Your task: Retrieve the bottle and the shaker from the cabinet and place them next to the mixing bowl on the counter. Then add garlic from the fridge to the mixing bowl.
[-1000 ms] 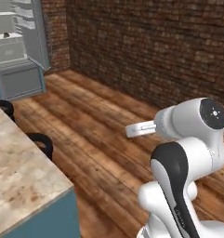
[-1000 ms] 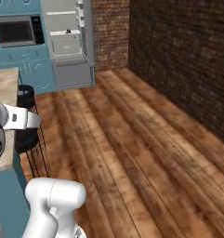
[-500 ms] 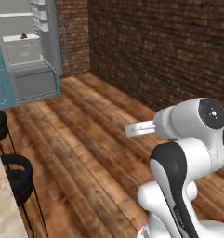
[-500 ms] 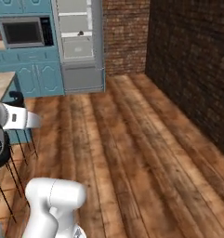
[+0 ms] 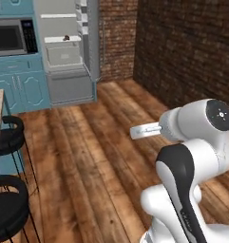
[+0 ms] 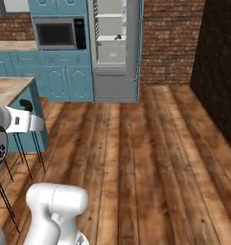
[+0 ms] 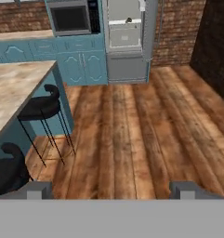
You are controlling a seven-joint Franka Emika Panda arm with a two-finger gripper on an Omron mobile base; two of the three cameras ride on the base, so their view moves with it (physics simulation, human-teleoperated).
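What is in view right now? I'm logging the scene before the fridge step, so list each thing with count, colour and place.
fridge: one, grey, open, against the far wall.
garlic: one, small dark lump on a white fridge shelf.
microwave: one, dark, set in the teal cabinets left of the fridge.
counter: one, beige mottled top, at left.
stools: two, black, beside the counter.
floor: brown wood planks.
walls: brick.
gripper: one, open, holding nothing, pointing toward the fridge.

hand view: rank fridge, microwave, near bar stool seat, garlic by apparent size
1. fridge
2. microwave and near bar stool seat: look alike; the stool is closer, so unsure
3. garlic, a tiny lump on a fridge shelf
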